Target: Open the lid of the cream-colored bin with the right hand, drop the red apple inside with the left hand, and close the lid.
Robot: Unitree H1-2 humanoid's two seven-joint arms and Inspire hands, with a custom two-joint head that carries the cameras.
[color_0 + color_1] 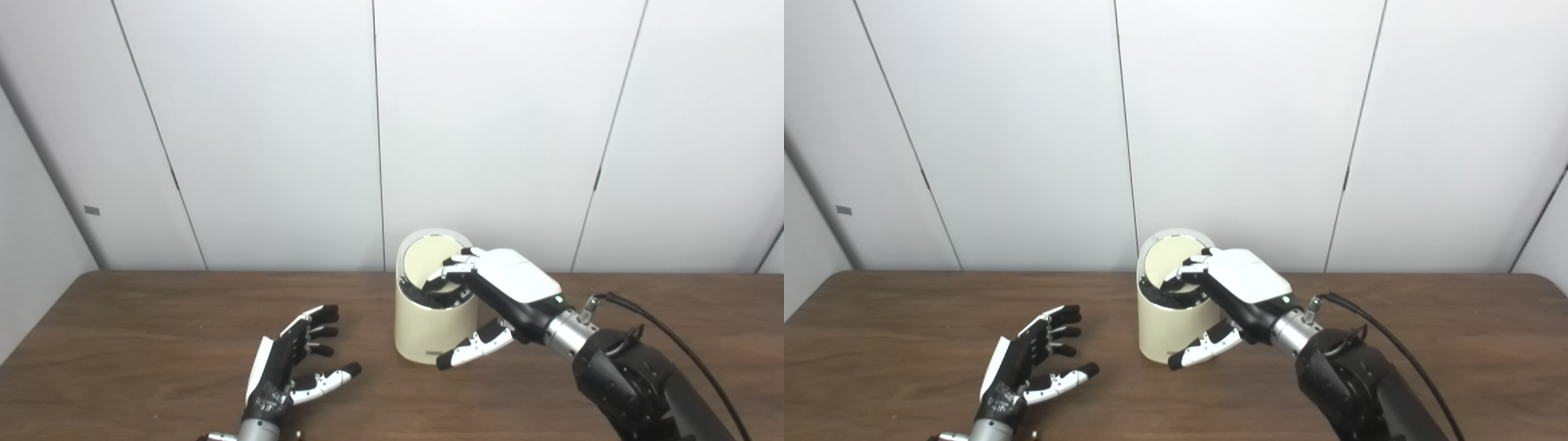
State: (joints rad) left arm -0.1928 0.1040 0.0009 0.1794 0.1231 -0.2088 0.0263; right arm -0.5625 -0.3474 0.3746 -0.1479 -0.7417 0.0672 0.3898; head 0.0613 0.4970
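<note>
Nearest to me, my left hand [288,361] hovers low over the brown counter [153,343], palm turned inward, its fingers [318,318] spread apart and holding nothing. A little farther and to the right, my right arm reaches in across the counter, and my right hand [502,294] sits at the top of the cream-colored bin [429,331]. Its fingers [453,269] curl over the bin's rim and rest on the round lid [425,260], which stands tilted up toward the wall, leaving a dark gap at the near edge; the thumb [471,350] points out beside the bin's front wall, apart from the other fingers. The bin stands upright at mid-counter, just right of my left hand. I see no red apple anywhere. Behind everything rises the white panelled wall [275,122].
</note>
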